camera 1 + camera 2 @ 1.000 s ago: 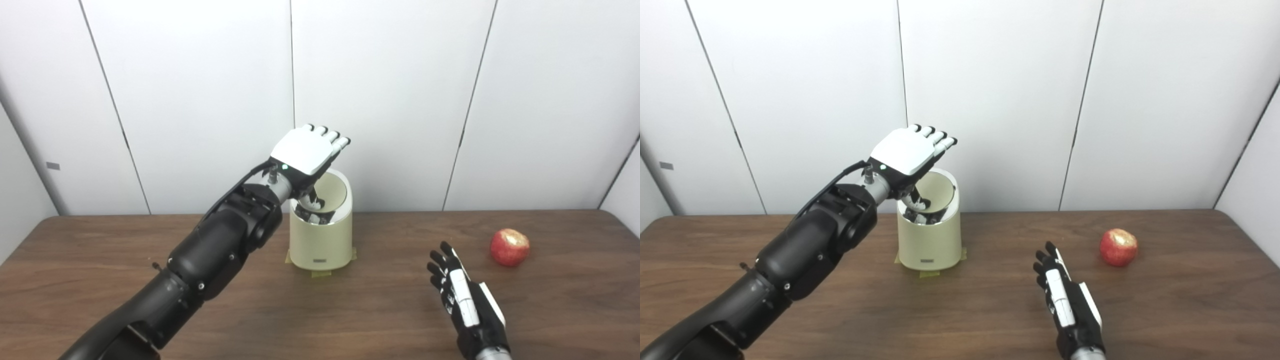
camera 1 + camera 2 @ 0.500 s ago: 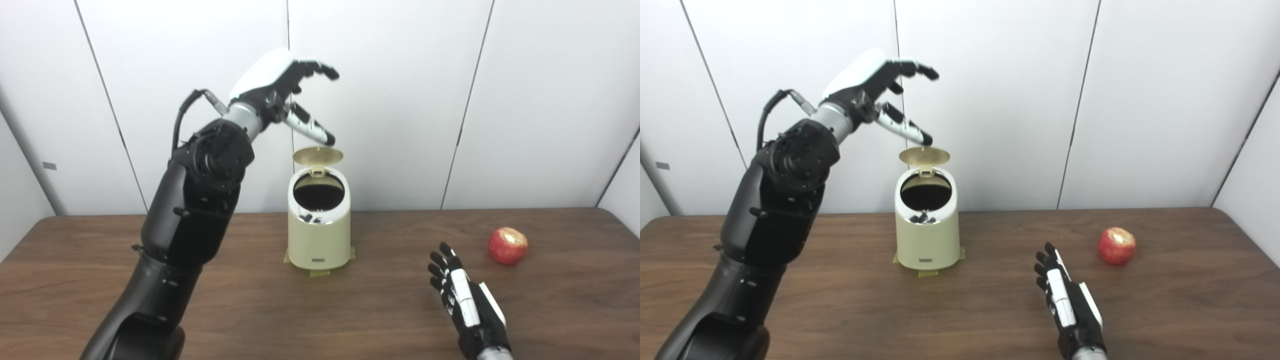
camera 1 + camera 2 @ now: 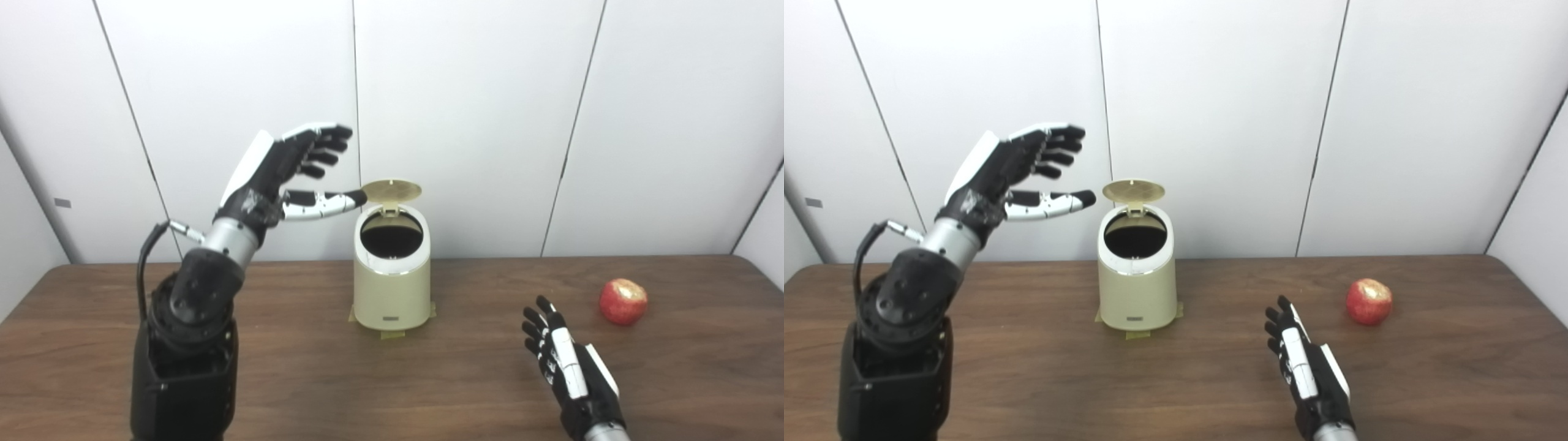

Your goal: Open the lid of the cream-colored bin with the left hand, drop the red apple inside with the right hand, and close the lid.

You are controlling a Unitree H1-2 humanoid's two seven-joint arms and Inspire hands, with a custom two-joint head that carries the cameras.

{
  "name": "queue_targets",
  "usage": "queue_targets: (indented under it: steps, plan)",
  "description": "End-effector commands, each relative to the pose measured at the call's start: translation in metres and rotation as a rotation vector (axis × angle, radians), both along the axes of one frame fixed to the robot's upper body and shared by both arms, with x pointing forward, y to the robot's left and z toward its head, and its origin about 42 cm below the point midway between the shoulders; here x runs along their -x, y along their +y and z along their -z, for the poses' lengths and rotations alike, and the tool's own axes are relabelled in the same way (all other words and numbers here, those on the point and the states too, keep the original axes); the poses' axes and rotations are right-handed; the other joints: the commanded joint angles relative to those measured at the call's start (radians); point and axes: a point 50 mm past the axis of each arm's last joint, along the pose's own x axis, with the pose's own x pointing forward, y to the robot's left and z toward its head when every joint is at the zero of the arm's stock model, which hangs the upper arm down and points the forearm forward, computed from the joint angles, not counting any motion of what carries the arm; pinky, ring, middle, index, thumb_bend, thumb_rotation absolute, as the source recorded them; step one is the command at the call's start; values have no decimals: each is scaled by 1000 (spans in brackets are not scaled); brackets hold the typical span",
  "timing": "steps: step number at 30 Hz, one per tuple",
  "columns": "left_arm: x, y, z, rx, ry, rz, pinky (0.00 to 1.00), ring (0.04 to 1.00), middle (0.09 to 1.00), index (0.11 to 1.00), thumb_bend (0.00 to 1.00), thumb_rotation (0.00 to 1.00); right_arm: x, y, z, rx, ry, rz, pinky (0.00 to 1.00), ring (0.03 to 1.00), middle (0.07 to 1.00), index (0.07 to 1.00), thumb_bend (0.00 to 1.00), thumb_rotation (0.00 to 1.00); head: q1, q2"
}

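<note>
The cream-colored bin (image 3: 392,288) stands mid-table near the wall, taped down at its base. Its round lid (image 3: 392,190) is flipped up at the back, and the dark mouth shows. My left hand (image 3: 278,168) is raised to the left of the bin, open, fingers spread, its thumb tip close to the lid's edge and holding nothing. The red apple (image 3: 623,301) sits at the right of the table, pale bitten patch on top. My right hand (image 3: 566,361) is low near the front right, open and empty, well short of the apple.
The brown wooden table (image 3: 122,367) runs across the whole view, with white wall panels (image 3: 478,122) right behind the bin. Yellow tape (image 3: 392,334) shows under the bin's base.
The left hand came off the bin's top, rose high, then dropped back to the left of the bin. The lid went from pressed down to standing up. The right hand and apple stayed put.
</note>
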Motion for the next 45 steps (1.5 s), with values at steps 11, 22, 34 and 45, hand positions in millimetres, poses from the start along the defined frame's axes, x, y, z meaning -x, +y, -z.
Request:
queue_targets:
  steps: [11, 22, 34, 45]
  plan:
    - [9, 22, 60, 432, 152, 68, 998, 998, 999, 1000, 678, 992, -10, 1, -13, -50, -81, 7, 957, 965, 950, 992, 745, 980, -7, -10]
    - [23, 38, 124, 463, 210, -14, 1000, 1000, 1000, 1000, 738, 1000, -9, 0, -10, -91, -189, 91, 875, 916, 902, 873, 693, 876, 15, -15]
    - [45, 42, 160, 493, 233, -84, 1000, 1000, 1000, 1000, 553, 1000, -4, 2, -10, -114, -224, 96, 898, 907, 891, 885, 674, 831, 18, 12]
    - [66, 69, 166, 445, 194, -138, 1000, 1000, 1000, 1000, 547, 1000, -10, -23, -31, -58, -243, 52, 930, 968, 956, 980, 800, 401, -68, 84]
